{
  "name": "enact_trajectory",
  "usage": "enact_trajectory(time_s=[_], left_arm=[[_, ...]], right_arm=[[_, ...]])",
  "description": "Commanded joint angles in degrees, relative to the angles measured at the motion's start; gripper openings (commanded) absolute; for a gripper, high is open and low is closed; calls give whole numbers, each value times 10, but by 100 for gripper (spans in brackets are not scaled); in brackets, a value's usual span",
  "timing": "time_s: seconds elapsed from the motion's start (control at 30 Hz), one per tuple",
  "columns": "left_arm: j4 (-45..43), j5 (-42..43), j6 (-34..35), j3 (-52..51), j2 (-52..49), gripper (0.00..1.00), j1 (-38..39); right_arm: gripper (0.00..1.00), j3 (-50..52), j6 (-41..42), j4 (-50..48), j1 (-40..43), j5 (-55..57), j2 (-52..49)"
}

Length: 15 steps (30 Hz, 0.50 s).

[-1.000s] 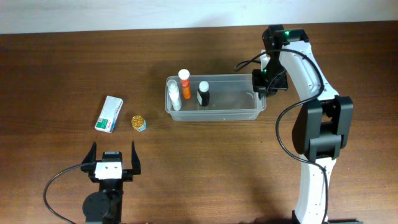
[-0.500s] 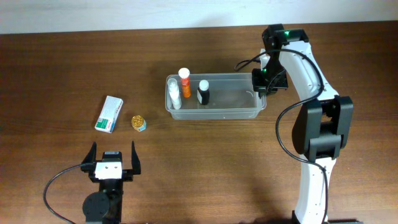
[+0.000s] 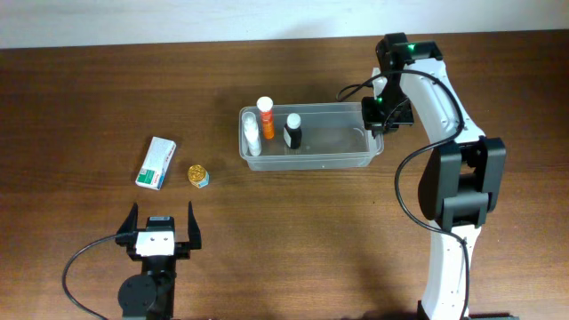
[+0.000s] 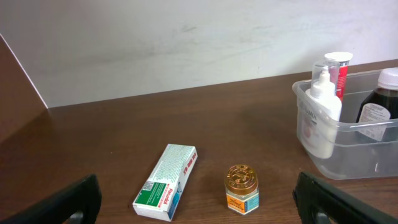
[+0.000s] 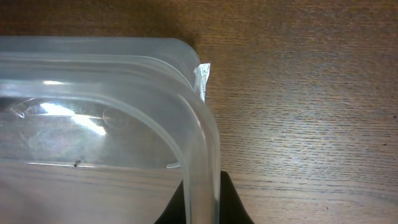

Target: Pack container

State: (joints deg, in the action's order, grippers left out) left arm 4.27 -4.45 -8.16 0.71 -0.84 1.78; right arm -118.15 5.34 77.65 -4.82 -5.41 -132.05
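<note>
The clear container (image 3: 333, 140) stands at the table's middle back, holding a white bottle (image 3: 252, 135), an orange bottle (image 3: 264, 116) and a dark bottle with a white cap (image 3: 292, 131). My right gripper (image 3: 378, 120) is shut on the container's right end wall. The right wrist view shows that wall of the container (image 5: 93, 124) pinched between the jaws of the right gripper (image 5: 203, 202). My left gripper (image 3: 163, 215) sits open near the front left, with nothing in it. In its wrist view the left gripper (image 4: 199, 199) faces a green-and-white box (image 4: 166, 182) and a gold-lidded jar (image 4: 242, 187).
The box (image 3: 156, 163) and the small jar (image 3: 198, 175) lie on the wood left of the container, just ahead of the left gripper. A pale wall runs behind the table's far edge. The right arm's base stands at the front right.
The container has slid slightly to the right, with the right gripper still on its end wall. The left arm has not moved.
</note>
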Motion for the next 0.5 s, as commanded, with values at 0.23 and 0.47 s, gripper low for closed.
enact_trajectory(time_s=[0.23,0.47], left_arm=[[1,6,-10,-2,5,99,-3],[1,6,-10,-2,5,99,-3]], right_arm=[[29,3,-10,-6,8,22,4],[29,-14,-10,4,8,22,5]])
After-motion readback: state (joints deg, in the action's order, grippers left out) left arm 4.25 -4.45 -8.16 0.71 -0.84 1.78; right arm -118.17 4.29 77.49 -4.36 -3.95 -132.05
